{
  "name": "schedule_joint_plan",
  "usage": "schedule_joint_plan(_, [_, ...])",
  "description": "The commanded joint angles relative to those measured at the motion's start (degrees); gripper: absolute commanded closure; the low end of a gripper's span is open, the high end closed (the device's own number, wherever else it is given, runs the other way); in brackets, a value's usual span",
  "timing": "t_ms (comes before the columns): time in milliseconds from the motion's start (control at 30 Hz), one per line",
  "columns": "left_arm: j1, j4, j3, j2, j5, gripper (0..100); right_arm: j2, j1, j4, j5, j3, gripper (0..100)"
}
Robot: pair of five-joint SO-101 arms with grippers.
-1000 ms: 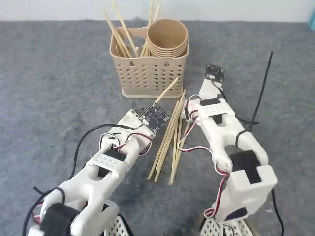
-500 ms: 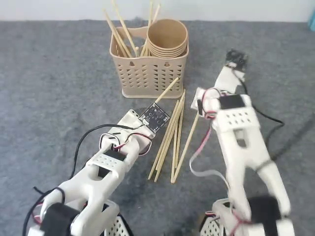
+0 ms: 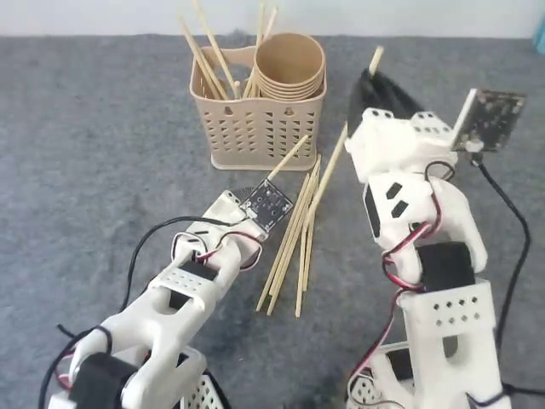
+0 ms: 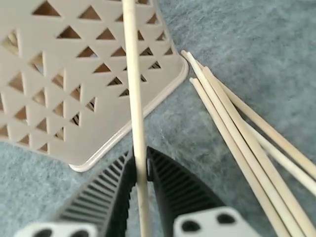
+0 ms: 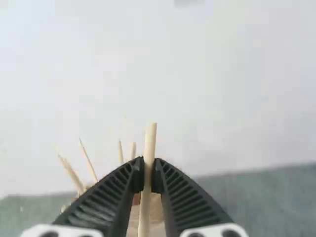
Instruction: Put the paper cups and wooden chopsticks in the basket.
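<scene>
The beige perforated basket (image 3: 255, 119) stands at the back of the mat with a stack of paper cups (image 3: 289, 64) and several wooden chopsticks (image 3: 209, 55) in it. My left gripper (image 4: 140, 170) is shut on one chopstick (image 4: 134, 89), which slants up toward the basket wall (image 4: 74, 74); from above that chopstick (image 3: 289, 155) pokes out in front of the basket. My right gripper (image 3: 372, 77) is raised to the right of the basket and shut on another chopstick (image 3: 336, 166), whose tip (image 5: 149, 143) sticks up between the fingers.
Several loose chopsticks (image 3: 294, 243) lie in a bundle on the grey mat between the two arms, also beside the basket corner (image 4: 237, 133). A black cable (image 3: 511, 230) trails at the right. Open mat lies to the left of the basket.
The right arm has risen from low beside the loose pile and carried a chopstick up off the mat, to the right of the basket. The left arm has stayed still.
</scene>
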Motion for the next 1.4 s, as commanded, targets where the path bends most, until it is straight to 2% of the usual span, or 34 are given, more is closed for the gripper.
schedule_joint_plan(0, [-0.3,-7.3,2.3,-2.5,0.4,99,-2.0,-2.2,-12.1,1.1,0.8,99.1])
schedule_joint_plan(100, [-0.3,-9.0,3.1,-2.5,0.4,99,-1.0,-4.9,-18.2,1.6,1.0,99.1])
schedule_joint_plan(300, [-0.3,-9.0,3.1,-2.5,0.4,99,7.9,-10.8,-29.6,14.9,-4.4,99.1])
schedule_joint_plan(467, [-0.6,-9.0,3.1,-2.5,0.4,99,21.0,-12.6,-37.8,18.5,-14.8,99.1])
schedule_joint_plan(600, [-0.6,-9.0,3.1,-2.5,0.4,99,33.8,-13.8,-38.4,21.9,-29.6,99.1])
schedule_joint_plan(800, [-0.7,-8.9,2.9,-2.5,0.4,99,53.0,-15.0,-38.3,22.4,-50.8,99.1])
schedule_joint_plan(1000, [-0.7,-8.9,2.9,-2.5,0.4,99,62.1,-15.2,-38.3,22.4,-55.9,99.1])
schedule_joint_plan(1067, [-0.7,-8.9,2.9,-2.5,0.4,99,62.0,-14.9,-36.2,22.4,-54.5,99.1])
schedule_joint_plan(1167, [-0.7,-8.9,2.9,-2.5,0.4,99,58.9,-14.4,-25.1,22.5,-52.6,98.6])
schedule_joint_plan(1267, [-0.7,-8.9,2.9,-2.5,0.4,99,56.1,-14.4,-13.7,22.2,-51.7,89.8])
schedule_joint_plan(1367, [-0.7,-8.9,2.9,-2.5,0.4,99,54.9,-14.3,-8.0,22.1,-51.6,82.4])
